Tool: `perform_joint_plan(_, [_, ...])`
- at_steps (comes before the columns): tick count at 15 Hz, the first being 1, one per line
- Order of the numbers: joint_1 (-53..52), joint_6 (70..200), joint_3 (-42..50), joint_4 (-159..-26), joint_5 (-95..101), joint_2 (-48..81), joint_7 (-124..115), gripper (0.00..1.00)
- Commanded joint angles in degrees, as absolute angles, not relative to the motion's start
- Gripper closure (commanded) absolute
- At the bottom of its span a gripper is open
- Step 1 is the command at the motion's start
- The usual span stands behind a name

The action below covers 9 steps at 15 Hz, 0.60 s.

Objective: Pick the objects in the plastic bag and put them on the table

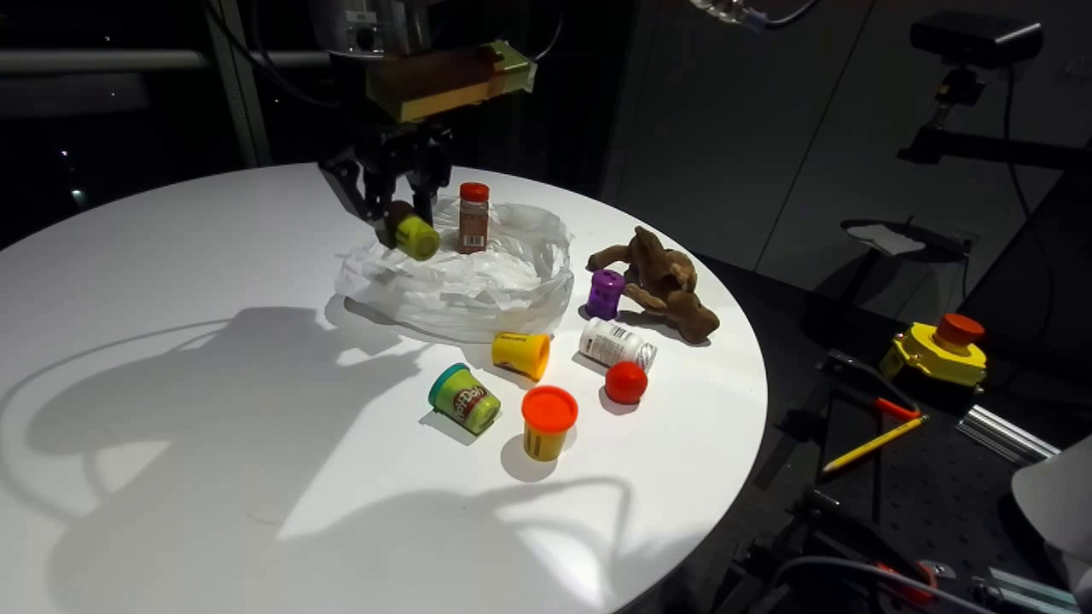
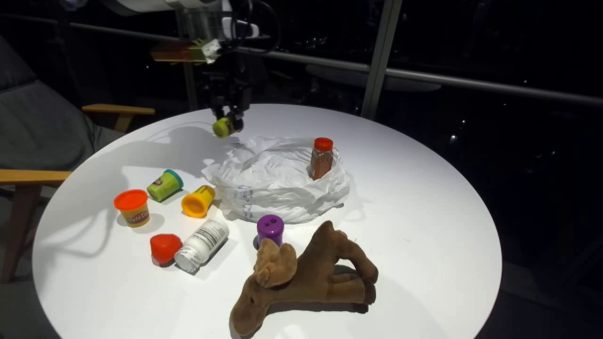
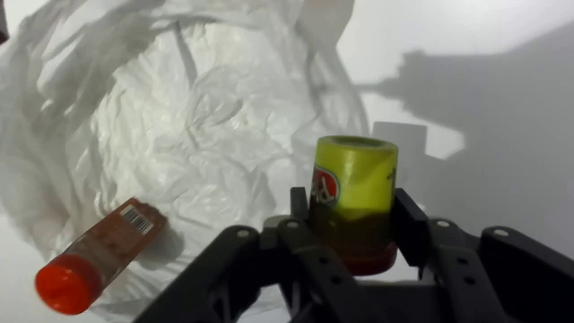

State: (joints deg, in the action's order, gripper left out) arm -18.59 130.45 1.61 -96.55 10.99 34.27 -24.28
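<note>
My gripper [image 3: 350,206] is shut on a yellow-green tub [image 3: 356,175] with a dark red lid. It holds the tub on its side, raised near the edge of the bag; the tub also shows in both exterior views [image 1: 418,238] [image 2: 223,127]. The white plastic bag [image 1: 461,311] lies open on the table [image 1: 213,256] and shows in the other views [image 2: 282,200] [image 3: 233,116]. A red-capped spice bottle [image 1: 473,223] stands in the bag, at lower left in the wrist view [image 3: 112,242]. No other object shows in the bag.
Around the bag lie a yellow tub [image 1: 519,352], a teal-lidded green tub [image 1: 465,399], an orange-lidded tub [image 1: 547,422], a red ball-like object [image 1: 626,383], a white bottle [image 1: 614,343], a purple shaker [image 1: 605,295] and a brown plush moose [image 2: 306,282]. The round table's edge curves beyond them.
</note>
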Motion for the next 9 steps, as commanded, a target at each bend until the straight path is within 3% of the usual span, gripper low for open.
perform_joint_plan(1, [-20.58,131.41,-2.94,-108.52,9.77,27.53,-23.81,0.77])
perform_joint_plan(9, [-21.11,140.72,-10.82,-124.57,7.74,22.74,-18.85,0.77])
